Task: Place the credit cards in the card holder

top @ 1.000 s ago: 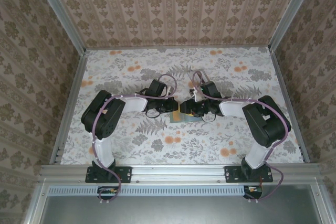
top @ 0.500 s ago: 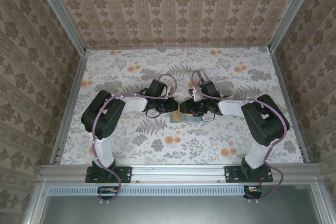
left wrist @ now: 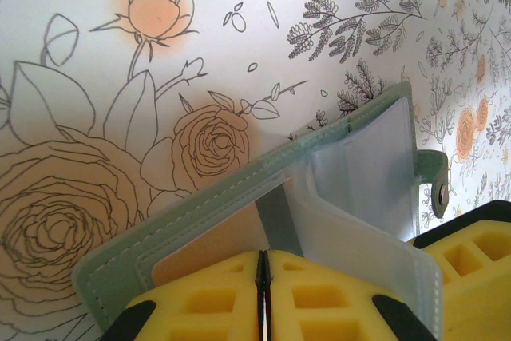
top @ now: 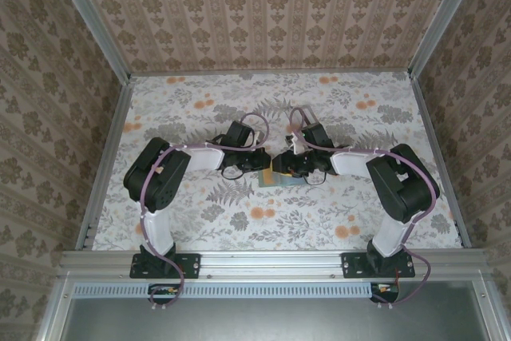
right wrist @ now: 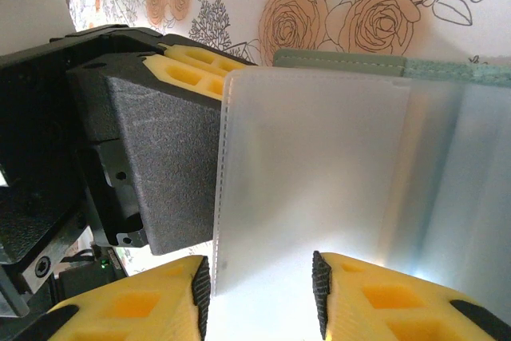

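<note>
Two hands: meet at mid-bench (top: 200, 109), over the card holder (left wrist: 223, 192).
Holder: lies open, clear sleeves fanned out.
Left hand (left wrist: 261, 293): clenched, seemingly pinching a thin leaf of the holder.
Right hand (right wrist: 259, 285): released, fingers apart astride a clear sleeve (right wrist: 319, 157), grasping nothing visible.
Credit cards (left wrist: 204, 249): tan face under a window, likely one already pocketed; count unclear.
Progress: judged midway; more loading probably remains.

your right arm has leaned a little to the left, elbow drawn in. the right end effector (top: 286, 167) has edged further left over the holder (top: 268, 182), and its jaws have narrowed slightly.
</note>
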`<move>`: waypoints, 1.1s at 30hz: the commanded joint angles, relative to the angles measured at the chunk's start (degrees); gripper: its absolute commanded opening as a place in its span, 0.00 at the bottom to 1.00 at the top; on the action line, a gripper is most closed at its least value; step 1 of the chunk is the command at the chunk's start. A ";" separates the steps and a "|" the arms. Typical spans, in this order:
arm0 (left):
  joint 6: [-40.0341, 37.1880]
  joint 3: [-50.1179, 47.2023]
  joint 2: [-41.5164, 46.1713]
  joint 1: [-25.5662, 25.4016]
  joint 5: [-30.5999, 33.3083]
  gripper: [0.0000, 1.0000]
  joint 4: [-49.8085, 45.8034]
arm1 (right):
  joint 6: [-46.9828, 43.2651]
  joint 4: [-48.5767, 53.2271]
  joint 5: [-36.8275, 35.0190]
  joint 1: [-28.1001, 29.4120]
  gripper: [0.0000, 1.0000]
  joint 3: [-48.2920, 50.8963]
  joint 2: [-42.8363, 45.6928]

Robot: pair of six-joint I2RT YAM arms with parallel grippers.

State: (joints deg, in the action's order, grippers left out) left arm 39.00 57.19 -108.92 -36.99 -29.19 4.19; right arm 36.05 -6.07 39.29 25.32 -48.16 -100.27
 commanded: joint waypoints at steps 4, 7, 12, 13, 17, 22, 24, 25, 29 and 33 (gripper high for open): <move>-0.73 -0.36 -0.69 0.43 0.08 0.11 0.05 | -0.03 -0.55 -0.44 -0.57 0.43 0.88 1.09; -0.69 -0.36 -0.65 0.43 0.14 0.11 0.03 | -0.08 -0.64 -0.27 -0.74 0.38 1.05 1.10; -0.68 -0.13 -0.59 0.43 0.05 0.11 -0.15 | 0.03 -1.46 0.09 -0.97 0.28 1.58 1.75; -0.69 -0.08 -0.60 0.47 0.11 0.11 -0.27 | -0.01 -1.28 0.00 -0.98 0.29 1.58 1.82; -0.82 0.19 -0.59 0.43 0.18 0.11 -0.37 | 0.03 -1.41 -0.10 -1.30 0.31 1.93 1.95; -0.77 0.18 -0.56 0.43 0.12 0.11 -0.55 | 0.08 -2.05 0.08 -1.45 0.30 2.35 2.52; -0.77 0.15 -0.59 0.43 0.17 0.11 -0.58 | 0.07 -2.37 0.09 -1.52 0.29 2.55 2.79; -0.77 0.06 -0.59 0.43 0.17 0.11 -0.58 | 0.15 -2.37 0.17 -1.54 0.28 2.55 2.80; -0.77 0.10 -0.50 0.43 0.23 0.11 -0.58 | 0.42 -3.02 0.66 -1.61 0.29 2.72 2.67; -0.61 0.15 -0.49 0.43 0.14 0.11 -0.67 | 0.43 -2.94 0.78 -1.66 0.29 2.56 2.58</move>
State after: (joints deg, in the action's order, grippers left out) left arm 39.00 57.19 -108.92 -36.99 -29.19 4.19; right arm 36.27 -7.60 39.31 24.01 -46.24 -99.11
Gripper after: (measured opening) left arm 0.113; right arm 0.287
